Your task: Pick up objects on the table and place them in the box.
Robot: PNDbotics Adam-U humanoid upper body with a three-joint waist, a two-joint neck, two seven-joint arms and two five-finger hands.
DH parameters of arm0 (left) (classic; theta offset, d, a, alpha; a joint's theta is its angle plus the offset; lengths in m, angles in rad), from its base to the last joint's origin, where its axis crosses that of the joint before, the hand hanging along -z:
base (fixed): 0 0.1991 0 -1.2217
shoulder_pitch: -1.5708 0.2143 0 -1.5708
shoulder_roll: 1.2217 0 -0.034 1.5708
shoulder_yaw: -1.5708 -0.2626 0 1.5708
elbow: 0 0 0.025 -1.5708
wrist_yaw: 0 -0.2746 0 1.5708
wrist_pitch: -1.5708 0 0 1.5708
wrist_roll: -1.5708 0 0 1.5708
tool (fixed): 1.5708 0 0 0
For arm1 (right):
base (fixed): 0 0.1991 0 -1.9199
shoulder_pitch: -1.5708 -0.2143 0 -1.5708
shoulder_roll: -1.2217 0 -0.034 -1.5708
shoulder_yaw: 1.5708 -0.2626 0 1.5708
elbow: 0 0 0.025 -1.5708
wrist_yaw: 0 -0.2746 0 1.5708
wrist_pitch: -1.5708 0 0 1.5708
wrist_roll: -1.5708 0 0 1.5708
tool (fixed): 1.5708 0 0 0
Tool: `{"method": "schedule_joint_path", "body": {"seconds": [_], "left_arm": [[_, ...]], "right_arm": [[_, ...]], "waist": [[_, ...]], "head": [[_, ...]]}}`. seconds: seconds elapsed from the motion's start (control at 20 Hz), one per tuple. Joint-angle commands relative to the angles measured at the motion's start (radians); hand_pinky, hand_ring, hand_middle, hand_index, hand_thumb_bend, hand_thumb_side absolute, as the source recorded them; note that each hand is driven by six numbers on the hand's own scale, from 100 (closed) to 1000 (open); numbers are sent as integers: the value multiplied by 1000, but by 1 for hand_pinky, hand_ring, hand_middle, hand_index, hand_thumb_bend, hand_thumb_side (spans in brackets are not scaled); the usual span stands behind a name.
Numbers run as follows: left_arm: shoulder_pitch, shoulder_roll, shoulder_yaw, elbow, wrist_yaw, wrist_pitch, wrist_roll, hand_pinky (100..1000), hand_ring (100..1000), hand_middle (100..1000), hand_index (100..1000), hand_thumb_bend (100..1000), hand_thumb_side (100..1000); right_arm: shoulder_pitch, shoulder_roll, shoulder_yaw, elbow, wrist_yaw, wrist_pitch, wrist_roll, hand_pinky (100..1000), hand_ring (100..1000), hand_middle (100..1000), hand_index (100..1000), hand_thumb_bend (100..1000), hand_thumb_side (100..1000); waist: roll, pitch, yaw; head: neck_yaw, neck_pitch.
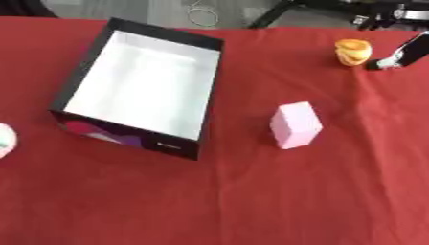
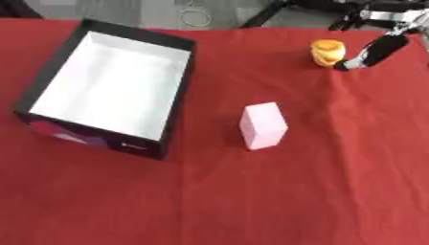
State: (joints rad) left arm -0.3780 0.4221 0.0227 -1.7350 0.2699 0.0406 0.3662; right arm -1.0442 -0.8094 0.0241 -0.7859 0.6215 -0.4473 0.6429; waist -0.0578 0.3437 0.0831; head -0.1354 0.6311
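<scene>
Head stereo pair, looking down, sharing box (image 1: 138, 86), red table (image 1: 251, 201)

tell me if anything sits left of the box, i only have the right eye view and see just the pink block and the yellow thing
Observer: Yes, a pale round thing shows at the left edge of the left eye view.
Operator: touching the box?
Observer: No. It lies apart from the box, near its front left corner, with red cloth between them.
Operator: can you see all of it?
Observer: No, the picture's edge cuts it off; only its right part shows.
</scene>
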Motion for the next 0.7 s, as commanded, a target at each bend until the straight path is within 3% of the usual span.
{"method": "schedule_joint_path", "body": {"seconds": [0.05,0.7], "left_arm": [[-12,16,3,-25,1,2,-4,817,674,761,800,827,622],[-25,20,-2,-34,1,6,-12,818,673,761,799,823,621]], "right_arm": [[-24,-23,-18,1,7,6,-23,935,902,857,868,456,280],[-33,-16,-41,34,51,55,-87,930,898,858,862,446,263]], "waist": [[5,0,2],[-3,39,21]], "head": [[-6,-13],[-20,-31]]}}
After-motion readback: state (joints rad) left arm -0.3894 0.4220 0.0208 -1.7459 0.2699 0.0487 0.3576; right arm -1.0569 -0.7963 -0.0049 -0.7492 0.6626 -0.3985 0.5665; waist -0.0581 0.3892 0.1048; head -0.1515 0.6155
